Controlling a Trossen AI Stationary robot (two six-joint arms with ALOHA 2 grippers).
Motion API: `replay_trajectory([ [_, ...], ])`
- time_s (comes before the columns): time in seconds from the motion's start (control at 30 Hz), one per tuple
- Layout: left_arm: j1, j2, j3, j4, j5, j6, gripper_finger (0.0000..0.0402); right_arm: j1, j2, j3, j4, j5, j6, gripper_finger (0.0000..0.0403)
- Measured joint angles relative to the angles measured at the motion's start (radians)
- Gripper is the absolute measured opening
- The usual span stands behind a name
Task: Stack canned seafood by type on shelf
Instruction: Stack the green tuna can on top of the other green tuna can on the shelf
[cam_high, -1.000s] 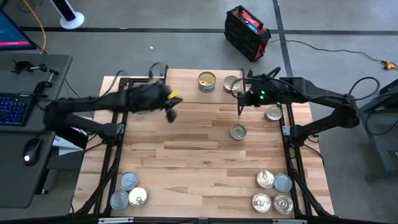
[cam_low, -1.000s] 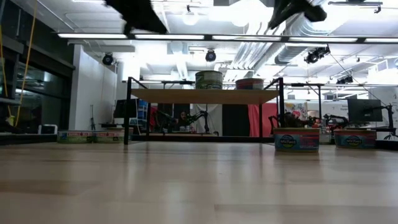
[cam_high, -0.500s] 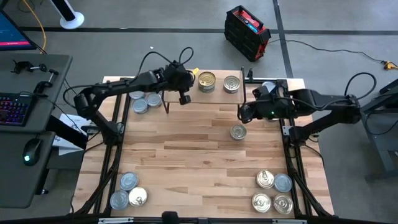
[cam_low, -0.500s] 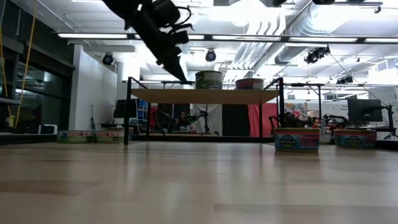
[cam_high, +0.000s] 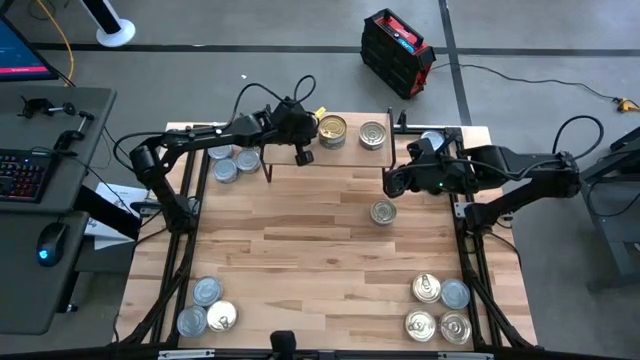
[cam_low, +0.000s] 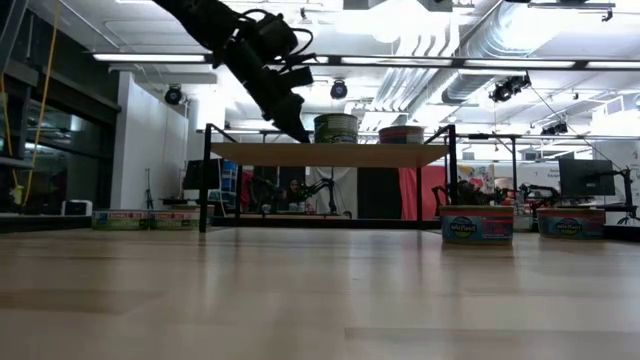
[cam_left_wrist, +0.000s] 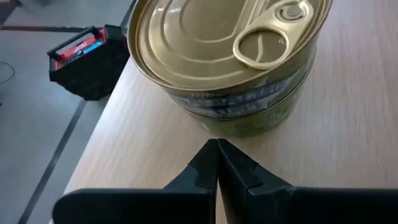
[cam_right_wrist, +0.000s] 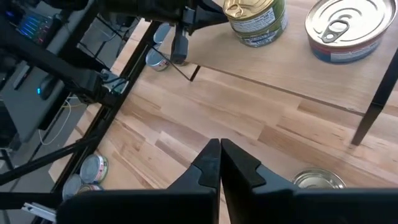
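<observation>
We find the left gripper (cam_high: 306, 140) over the left part of the shelf (cam_high: 290, 158), fingers pressed together and empty, their tips just beside the gold pull-tab tins (cam_left_wrist: 231, 59), two stacked one on the other. To the right on the shelf board sits a silver-lidded tin (cam_high: 372, 134). The right gripper (cam_high: 388, 185) hangs beside the shelf's right end, fingers likewise closed on nothing, above and just far of a lone tin (cam_high: 382, 212) on the tabletop. We note further tins on the table: three at far left (cam_high: 231, 163), three at near left (cam_high: 205, 308), four at near right (cam_high: 440, 308).
</observation>
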Motion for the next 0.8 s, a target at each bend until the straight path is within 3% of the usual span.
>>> replay_trajectory([
  [0.53,-0.036,0.038,0.000,0.090,0.041,-0.009,0.0000,0.000,0.000,0.000,0.052,0.036,-0.004,0.0000],
  [0.8,-0.072,0.080,-0.001,0.156,0.000,-0.026,0.0000,0.000,0.001,0.000,0.064,0.040,-0.004,0.0000],
])
